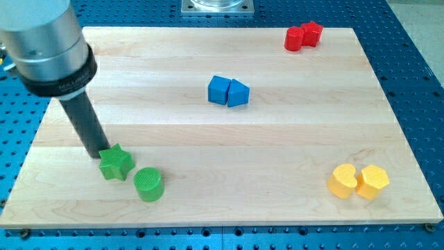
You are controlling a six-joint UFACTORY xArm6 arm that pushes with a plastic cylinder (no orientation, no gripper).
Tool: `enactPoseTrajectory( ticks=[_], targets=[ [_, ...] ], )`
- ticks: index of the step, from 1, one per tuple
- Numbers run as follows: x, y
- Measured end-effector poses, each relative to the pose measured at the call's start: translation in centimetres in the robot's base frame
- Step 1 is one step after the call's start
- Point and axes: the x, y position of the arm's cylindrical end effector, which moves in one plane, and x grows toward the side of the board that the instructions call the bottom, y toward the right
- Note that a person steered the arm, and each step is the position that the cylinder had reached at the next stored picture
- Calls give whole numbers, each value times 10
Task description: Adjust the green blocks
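A green star block (116,163) lies near the view's bottom left of the wooden board. A green cylinder (148,184) stands just to its lower right, a small gap between them. My tip (96,154) rests on the board at the star's upper left edge, touching or almost touching it. The rod rises up and to the left to the arm's grey body.
Two blue blocks (228,91) sit together at the board's middle top. Two red blocks (303,35) sit at the top right. Two yellow blocks (358,181) sit at the bottom right. The board's bottom edge (222,226) runs close below the green cylinder.
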Motion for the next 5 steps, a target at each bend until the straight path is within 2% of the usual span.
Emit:
enactPoseTrajectory(
  ticks=[2,3,4,5],
  targets=[
    [53,53],
    [70,10],
    [91,47],
    [83,87]
  ],
)
